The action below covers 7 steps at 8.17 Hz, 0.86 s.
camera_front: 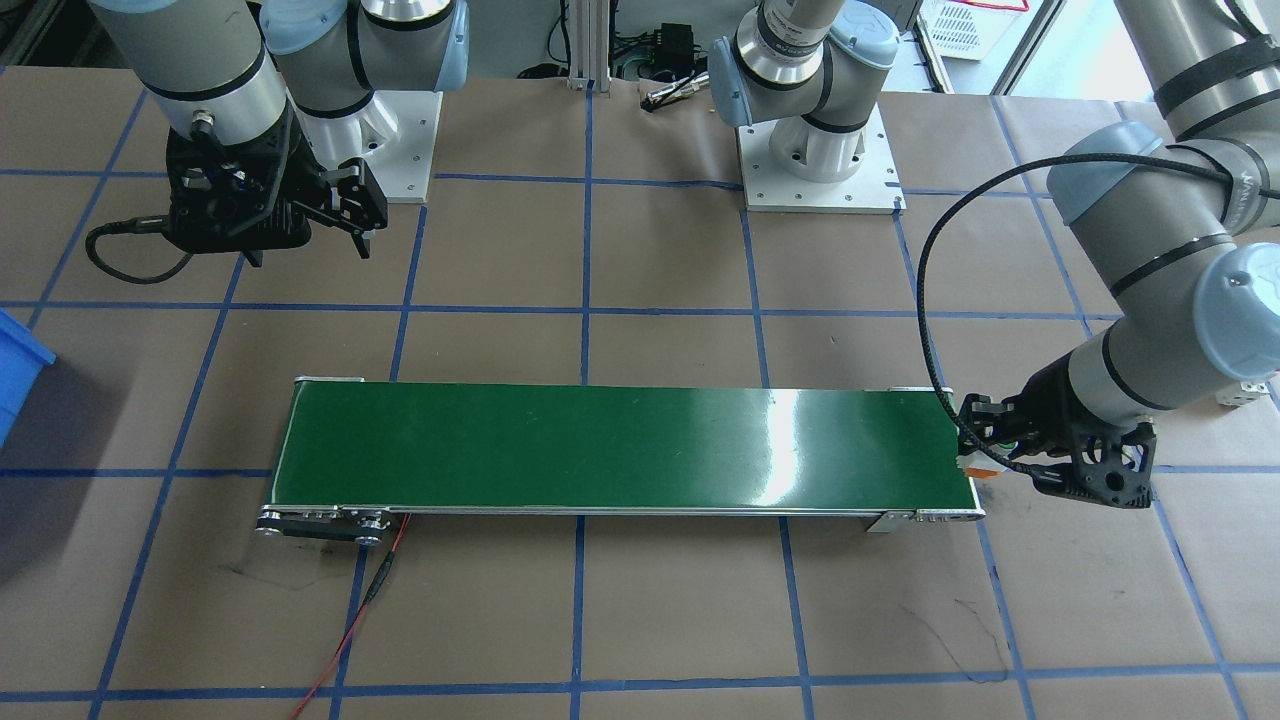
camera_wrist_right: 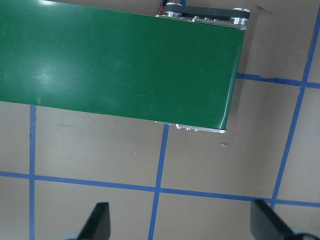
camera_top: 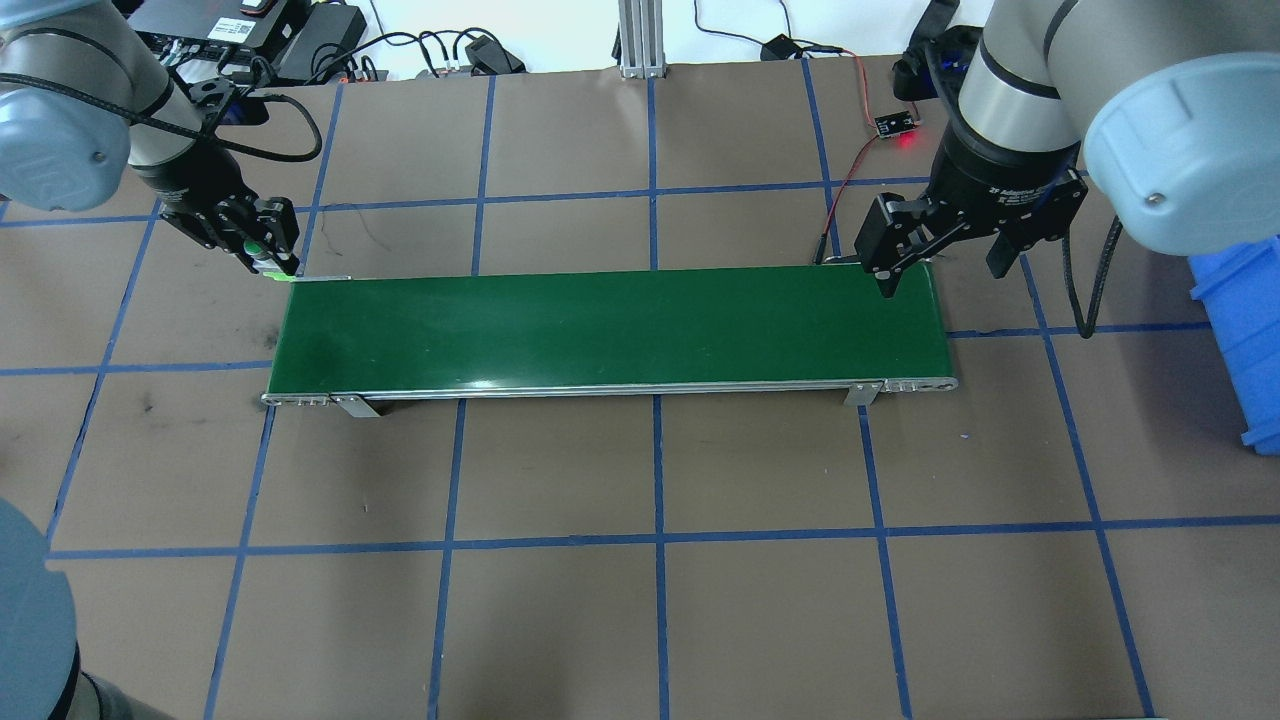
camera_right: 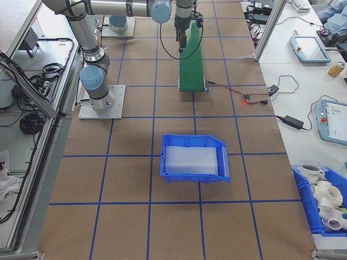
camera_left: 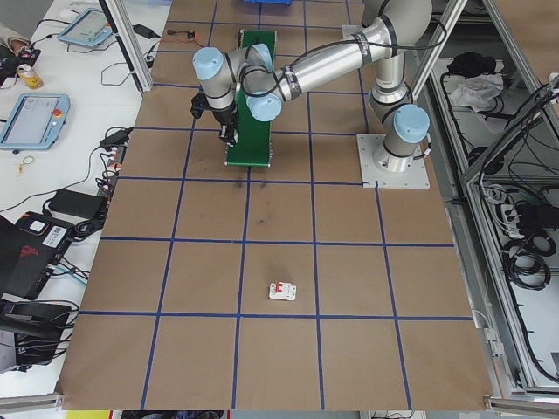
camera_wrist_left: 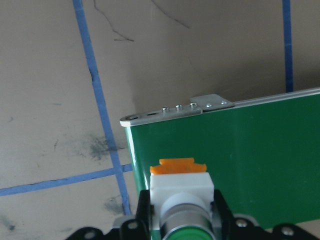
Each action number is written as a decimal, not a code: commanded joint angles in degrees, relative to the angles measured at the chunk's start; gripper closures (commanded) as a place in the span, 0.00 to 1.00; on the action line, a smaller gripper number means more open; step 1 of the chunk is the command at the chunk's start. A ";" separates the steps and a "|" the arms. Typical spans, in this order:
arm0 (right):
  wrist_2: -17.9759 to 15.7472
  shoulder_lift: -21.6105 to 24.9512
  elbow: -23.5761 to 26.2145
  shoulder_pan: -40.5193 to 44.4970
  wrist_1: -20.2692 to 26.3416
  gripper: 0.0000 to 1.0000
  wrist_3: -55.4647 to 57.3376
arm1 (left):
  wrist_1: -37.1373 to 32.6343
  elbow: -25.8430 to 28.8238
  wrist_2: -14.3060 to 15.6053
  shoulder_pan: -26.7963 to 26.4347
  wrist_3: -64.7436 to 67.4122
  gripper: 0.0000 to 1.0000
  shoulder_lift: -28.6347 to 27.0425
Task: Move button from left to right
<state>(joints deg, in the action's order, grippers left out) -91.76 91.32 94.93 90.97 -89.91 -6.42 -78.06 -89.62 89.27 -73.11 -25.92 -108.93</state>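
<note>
Grasping the button [camera_wrist_left: 180, 192], the left end effector [camera_top: 262, 245] hangs just off the left end of the green conveyor belt [camera_top: 600, 325], orange base pointing toward it. The right end effector [camera_top: 945, 250] hovers released above the belt's opposite end.

The button [camera_wrist_left: 180, 200] has a round green cap, a silvery collar, a white square body and an orange base (only the cap's upper edge shows in the left wrist view). It is clamped between the two fingers of the left tool [camera_wrist_left: 181, 212], one on each side of its body, and is held off the surface. Its orange base points toward the green belt [camera_wrist_left: 235, 160], and it hangs at the belt's left end, just by the end corner. From overhead the button [camera_top: 262, 255] shows as a small green and white spot in the tool
</note>
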 commanded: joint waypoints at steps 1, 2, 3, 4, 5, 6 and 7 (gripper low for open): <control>0.00 0.00 -0.01 0.00 0.00 0.00 0.00 | 7.00 -4.05 -1.73 -1.25 6.05 1.00 -0.84; 0.00 0.00 0.08 0.00 0.00 0.00 0.00 | 8.18 -4.94 -1.29 -1.16 6.40 1.00 -1.81; 0.00 0.00 -0.01 0.00 0.00 0.00 0.00 | 9.06 -5.47 -1.46 -1.07 6.32 1.00 -2.86; 0.00 0.00 -0.01 0.00 0.00 0.00 0.00 | 10.20 -5.56 -1.12 -1.16 6.58 1.00 -2.87; 0.00 0.00 -0.01 0.00 0.00 0.00 0.00 | 9.60 -5.82 -1.11 -1.16 6.84 0.93 -2.78; 0.00 0.00 -0.01 0.00 0.00 0.00 0.00 | 9.42 -6.61 -1.03 -1.16 7.45 0.68 -2.00; 0.00 0.00 -0.01 0.00 0.00 0.00 0.00 | 9.42 -7.66 -1.03 -1.07 7.55 0.26 -1.56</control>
<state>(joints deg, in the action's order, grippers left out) -91.76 91.32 94.93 90.97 -89.91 -6.42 -68.57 -95.76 88.17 -74.25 -18.88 -111.28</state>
